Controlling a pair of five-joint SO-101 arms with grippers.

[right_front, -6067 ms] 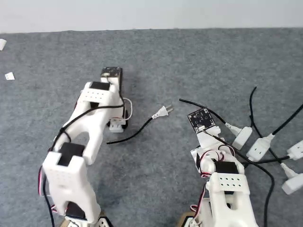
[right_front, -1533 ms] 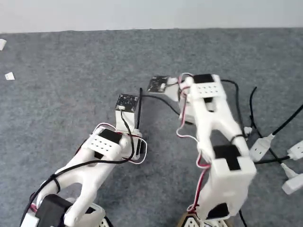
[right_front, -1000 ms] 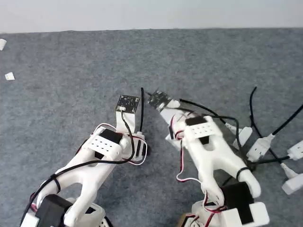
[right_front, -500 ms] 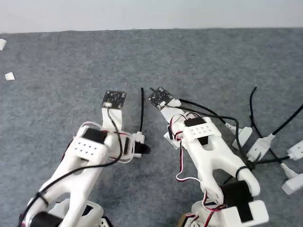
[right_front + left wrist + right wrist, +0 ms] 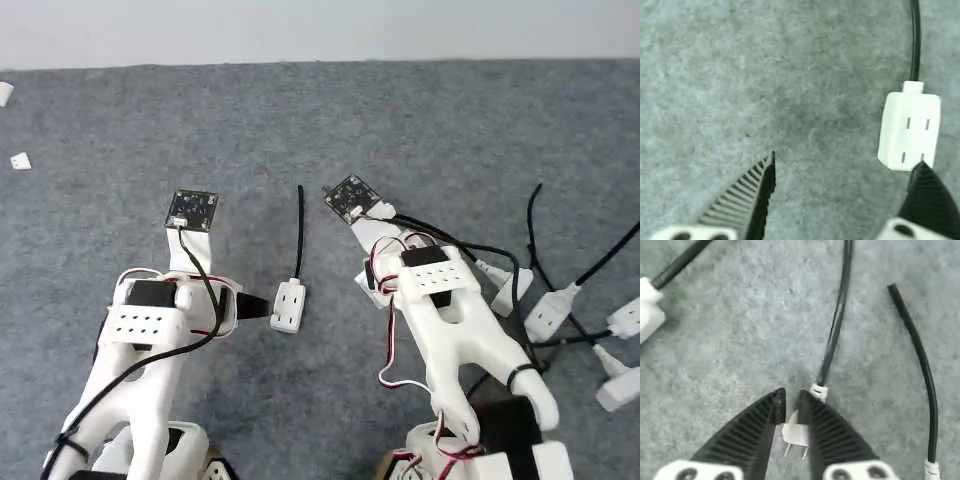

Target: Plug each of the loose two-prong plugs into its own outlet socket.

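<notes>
On the grey carpet between the two arms lies a white outlet socket. Its slots face up and its black cord runs away from the arms. I judge that the step in hand is to bring one plug to this socket.

My right gripper has its fingers almost closed, and beneath them on the carpet lies the white two-prong plug. The prongs seem to point back toward the wrist, and the plug's cord leads forward over the carpet.

My left gripper stands wide open and holds nothing. The socket is not in the middle of the opening; its near end sits just at the tip of one finger.

As I see it, the next move asks the left arm to shift sideways until the socket body is between the fingers. Then it should clamp the socket so that it cannot slide. After this, the right arm must grip the plug and turn it until the prongs face the slots.
</notes>
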